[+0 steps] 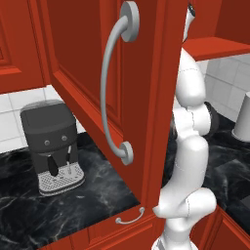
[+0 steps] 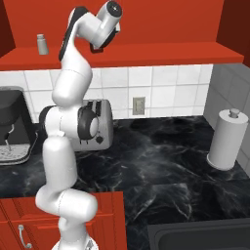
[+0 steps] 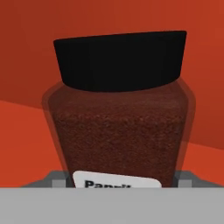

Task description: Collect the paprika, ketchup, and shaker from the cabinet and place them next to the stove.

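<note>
Hand view, nearest: the paprika (image 3: 120, 109), squat jar w/ black lid, stands upright right in front of the gripper (image 3: 118, 186), between its finger tips (image 3: 56, 179), on the red shelf of the cabinet (image 1: 73, 58). Jaws stand wide, not yet closed on the jar; whether the pads touch it you cannot tell. Risks: push fwd too far and you tip the jar; close off-centre and it twists out. Right base view, farther: the shaker (image 2: 42, 44) sits well left on the same shelf, apart from the arm. Swing out carelessly and you clip the open door or the toaster (image 2: 100, 128) below
</note>
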Controlling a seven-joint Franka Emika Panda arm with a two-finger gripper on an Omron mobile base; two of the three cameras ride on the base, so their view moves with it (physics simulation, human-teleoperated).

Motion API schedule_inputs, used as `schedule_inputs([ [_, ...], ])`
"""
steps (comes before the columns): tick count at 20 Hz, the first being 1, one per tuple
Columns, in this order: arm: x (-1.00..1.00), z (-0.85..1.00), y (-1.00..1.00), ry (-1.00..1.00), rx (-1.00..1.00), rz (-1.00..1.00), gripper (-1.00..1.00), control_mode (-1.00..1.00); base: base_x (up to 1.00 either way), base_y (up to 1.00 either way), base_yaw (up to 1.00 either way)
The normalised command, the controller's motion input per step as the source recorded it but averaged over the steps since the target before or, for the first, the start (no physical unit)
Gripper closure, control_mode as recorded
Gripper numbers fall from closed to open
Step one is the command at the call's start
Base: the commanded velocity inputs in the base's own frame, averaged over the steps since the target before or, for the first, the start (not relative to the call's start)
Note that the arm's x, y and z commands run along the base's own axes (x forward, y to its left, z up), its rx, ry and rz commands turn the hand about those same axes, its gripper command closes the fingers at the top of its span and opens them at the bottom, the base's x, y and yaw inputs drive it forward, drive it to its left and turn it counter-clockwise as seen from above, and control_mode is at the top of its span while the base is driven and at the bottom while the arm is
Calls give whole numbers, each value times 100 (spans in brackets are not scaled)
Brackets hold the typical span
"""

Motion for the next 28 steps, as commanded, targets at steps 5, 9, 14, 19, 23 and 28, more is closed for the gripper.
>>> schedule_inputs([
  [5,-12,-7,0,-2,0,1,100,-100,0,0,0],
  [9,-38,-15,0,-11,0,4,100,-100,0,0,0],
  [14,-62,-21,-1,-13,0,8,100,-100,0,0,0],
  [19,-89,-38,-1,-14,0,9,100,-100,0,0,0],
  [23,-100,-27,0,-19,0,10,100,-100,0,0,0],
  [28,-100,-15,0,-17,0,10,100,-100,0,0,0],
])
